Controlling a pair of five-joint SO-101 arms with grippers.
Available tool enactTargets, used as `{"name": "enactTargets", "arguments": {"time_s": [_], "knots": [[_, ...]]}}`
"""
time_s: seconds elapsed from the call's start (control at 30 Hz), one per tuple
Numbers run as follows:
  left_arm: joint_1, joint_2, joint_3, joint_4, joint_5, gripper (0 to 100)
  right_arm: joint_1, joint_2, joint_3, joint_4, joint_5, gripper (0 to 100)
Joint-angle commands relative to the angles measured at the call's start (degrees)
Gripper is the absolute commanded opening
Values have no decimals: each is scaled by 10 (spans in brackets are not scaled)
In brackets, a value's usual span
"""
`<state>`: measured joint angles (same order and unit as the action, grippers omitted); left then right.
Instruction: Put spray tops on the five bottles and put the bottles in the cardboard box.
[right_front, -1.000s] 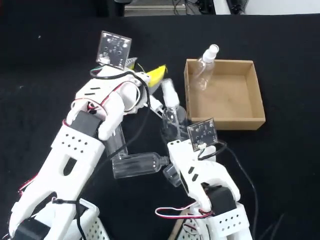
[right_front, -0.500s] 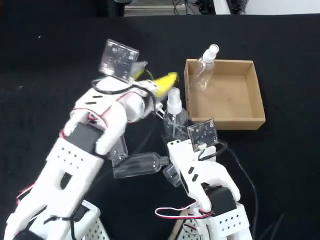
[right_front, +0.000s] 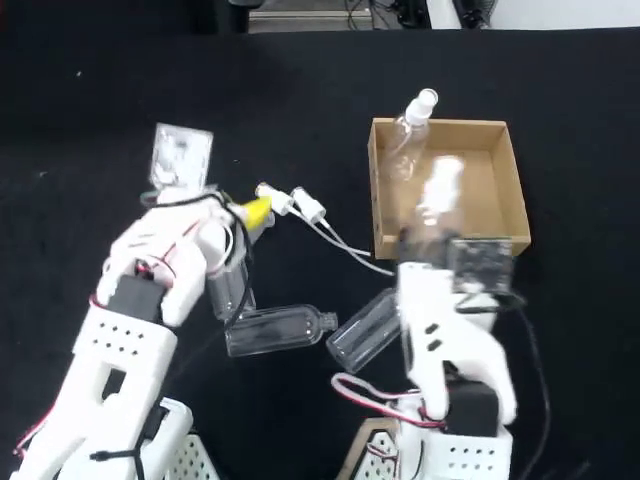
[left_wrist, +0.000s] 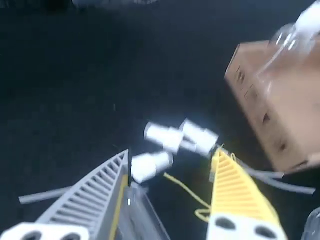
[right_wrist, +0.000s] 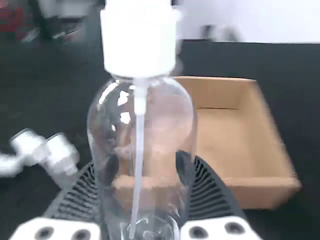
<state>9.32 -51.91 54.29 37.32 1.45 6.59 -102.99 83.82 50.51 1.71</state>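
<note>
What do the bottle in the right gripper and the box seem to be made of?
Bottle: likely clear glossy plastic; the dip tube shows through it and highlights glint. Box: matte brown cardboard, judging by its flat tan walls.

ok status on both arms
Left gripper open over white spray tops. Right gripper shut on clear capped plastic bottle above cardboard box. Second capped bottle leans in box corner.

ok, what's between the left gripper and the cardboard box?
Loose spray tops with trailing tubes, on the table; seen in high and left wrist views.
</note>
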Motion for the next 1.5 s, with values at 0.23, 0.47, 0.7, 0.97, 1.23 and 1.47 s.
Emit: {"name": "enactTargets", "arguments": {"time_s": [0.23,0.47,0.7,0.97,1.23,1.47], "knots": [[10,-74,303,-310,-2,253,188,-28,16,-192,94,11],[13,-85,346,-365,-2,253,277,109,28,-361,98,11],[12,-80,346,-363,40,253,352,320,13,-601,99,11],[9,-80,347,-363,46,253,388,632,-111,-736,99,11],[9,-80,350,-365,46,253,396,894,-140,-962,99,11],[9,-80,351,-366,46,253,398,1108,-163,-1191,98,11]]}}
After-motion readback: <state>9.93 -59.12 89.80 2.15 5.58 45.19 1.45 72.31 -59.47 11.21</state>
